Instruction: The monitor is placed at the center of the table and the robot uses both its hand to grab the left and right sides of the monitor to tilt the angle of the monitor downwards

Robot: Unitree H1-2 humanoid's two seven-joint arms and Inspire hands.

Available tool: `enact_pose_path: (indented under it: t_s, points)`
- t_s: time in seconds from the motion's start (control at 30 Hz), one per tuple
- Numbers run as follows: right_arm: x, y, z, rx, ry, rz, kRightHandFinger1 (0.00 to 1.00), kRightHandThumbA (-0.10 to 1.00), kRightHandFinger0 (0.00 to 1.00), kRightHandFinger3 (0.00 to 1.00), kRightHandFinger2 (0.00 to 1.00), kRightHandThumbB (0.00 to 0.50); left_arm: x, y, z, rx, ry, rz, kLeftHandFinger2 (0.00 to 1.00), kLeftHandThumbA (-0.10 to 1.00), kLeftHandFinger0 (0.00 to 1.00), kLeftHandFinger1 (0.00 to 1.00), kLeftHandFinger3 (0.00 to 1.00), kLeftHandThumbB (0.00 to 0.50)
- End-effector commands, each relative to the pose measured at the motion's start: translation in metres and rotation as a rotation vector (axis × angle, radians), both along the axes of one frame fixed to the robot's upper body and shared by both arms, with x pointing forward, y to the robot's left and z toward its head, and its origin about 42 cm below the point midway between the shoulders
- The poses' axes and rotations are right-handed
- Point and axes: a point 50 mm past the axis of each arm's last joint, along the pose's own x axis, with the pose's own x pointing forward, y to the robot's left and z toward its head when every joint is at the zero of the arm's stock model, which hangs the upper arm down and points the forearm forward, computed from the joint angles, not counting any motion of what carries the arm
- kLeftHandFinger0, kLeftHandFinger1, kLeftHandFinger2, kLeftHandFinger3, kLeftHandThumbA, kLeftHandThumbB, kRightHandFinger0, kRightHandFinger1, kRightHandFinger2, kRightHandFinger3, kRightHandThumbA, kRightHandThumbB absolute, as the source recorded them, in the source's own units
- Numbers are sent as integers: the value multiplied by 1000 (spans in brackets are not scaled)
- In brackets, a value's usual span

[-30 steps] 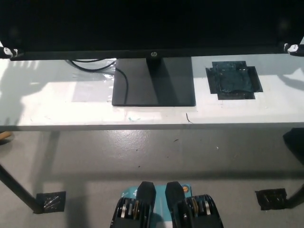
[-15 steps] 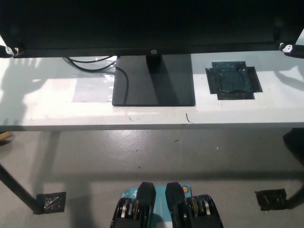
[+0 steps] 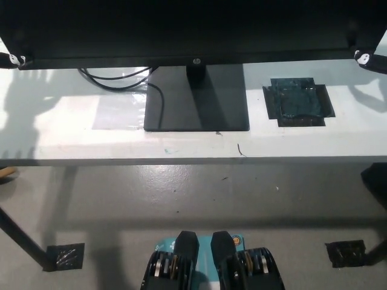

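Observation:
A black monitor [image 3: 193, 30] fills the top of the head view, its lower edge above a white table [image 3: 60, 142]. Its neck meets a flat black stand base [image 3: 196, 103] at the table's middle. Only the tip of my black left hand [image 3: 12, 59] shows, wrapped round the monitor's lower left corner. At the lower right corner, a small part of my black right hand [image 3: 366, 59] holds that side. The screen hides the rest of both hands.
Black cables [image 3: 115, 78] run behind the base on the left. A black tape patch [image 3: 297, 101] lies on the table to the right of the base. Below are the table's front edge, a dark table leg [image 3: 24, 241] and tape squares [image 3: 63, 255] on the grey floor.
The monitor's lower edge has moved up the picture, away from the table's front, with both hands still at its corners. More of the base and cables shows. The base has shifted slightly back.

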Motion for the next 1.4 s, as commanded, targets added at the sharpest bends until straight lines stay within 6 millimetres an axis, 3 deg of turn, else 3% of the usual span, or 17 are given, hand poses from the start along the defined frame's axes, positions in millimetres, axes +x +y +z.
enact_pose_path:
  t_s: [0.0, 0.07, 0.13, 0.17, 0.33, 0.37, 0.43, 0.47, 0.57, 0.6, 0.63, 0.73, 0.87, 1.03, 1.2, 1.27, 1.37]
  points:
    - [12, 61, 76, 19, -263, 280, 1000, 685, 1000, 1000, 1000, 500, 15, -46, 38, -233, -272, -87, 1000, 752, 1000, 1000, 1000, 408]
    - [12, 61, 76, 19, -264, 281, 1000, 686, 1000, 1000, 1000, 500, 15, -46, 38, -237, -274, -86, 1000, 750, 1000, 1000, 1000, 407]
    - [-24, 27, 60, 113, -220, 374, 1000, 957, 1000, 1000, 1000, 454, -14, -4, -20, -536, -224, -64, 1000, 803, 1000, 1000, 1000, 431]
    - [-33, 19, 57, 125, -229, 381, 1000, 1000, 1000, 1000, 1000, 457, -23, 3, -29, -585, -216, -64, 1000, 835, 1000, 1000, 1000, 437]
    - [-60, 2, 52, 154, -248, 388, 1000, 1000, 1000, 1000, 1000, 478, -49, 20, -39, -718, -197, -57, 1000, 845, 1000, 1000, 1000, 426]
    - [-80, -9, 48, 180, -263, 405, 1000, 1000, 1000, 1000, 1000, 478, -72, 36, -47, -799, -191, -42, 1000, 811, 1000, 1000, 1000, 418]
    - [-91, -14, 47, 191, -267, 411, 1000, 1000, 1000, 1000, 1000, 479, -84, 41, -49, -835, -186, -35, 1000, 809, 1000, 1000, 1000, 417]
    - [-117, -24, 44, 206, -283, 415, 1000, 1000, 1000, 1000, 1000, 495, -115, 58, -56, -979, -182, -50, 1000, 735, 1000, 1000, 1000, 380]
    - [-119, -24, 44, 210, -281, 413, 1000, 1000, 1000, 1000, 1000, 497, -118, 58, -56, -988, -181, -47, 1000, 734, 1000, 1000, 1000, 380]
    - [-154, -33, 41, 240, -324, 426, 1000, 1000, 1000, 1000, 1000, 492, -152, 70, -60, -1015, -205, -86, 1000, 890, 1000, 1000, 1000, 324]
    - [-173, -39, 37, 273, -348, 426, 1000, 1000, 1000, 1000, 1000, 500, -173, 77, -65, -1021, -223, -94, 1000, 996, 1000, 1000, 1000, 331]
    - [-196, -47, 31, 310, -369, 425, 1000, 1000, 1000, 1000, 1000, 500, -197, 80, -71, -1068, -243, -114, 1000, 1000, 1000, 1000, 1000, 327]
    - [-232, -52, 22, 387, -422, 425, 1000, 1000, 1000, 1000, 1000, 500, -241, 66, -82, -1160, -227, -131, 1000, 1000, 1000, 1000, 1000, 370]
    - [-271, -41, 22, 486, -508, 476, 1000, 1000, 1000, 1000, 1000, 490, -282, 26, -86, -1198, -189, -287, 1000, 1000, 1000, 1000, 1000, 353]
    - [-316, 23, 15, 566, -683, 650, 1000, 1000, 1000, 1000, 1000, 466, -312, -53, -93, -1315, -152, -632, 1000, 1000, 1000, 1000, 1000, 429]
    - [-324, 58, 3, 622, -686, 711, 1000, 1000, 1000, 1000, 1000, 445, -317, -93, -102, -1386, -119, -779, 1000, 1000, 1000, 1000, 1000, 363]
    - [-322, 90, -17, 675, -633, 748, 1000, 1000, 1000, 1000, 1000, 464, -315, -125, -121, -1448, -67, -849, 1000, 1000, 1000, 1000, 1000, 373]
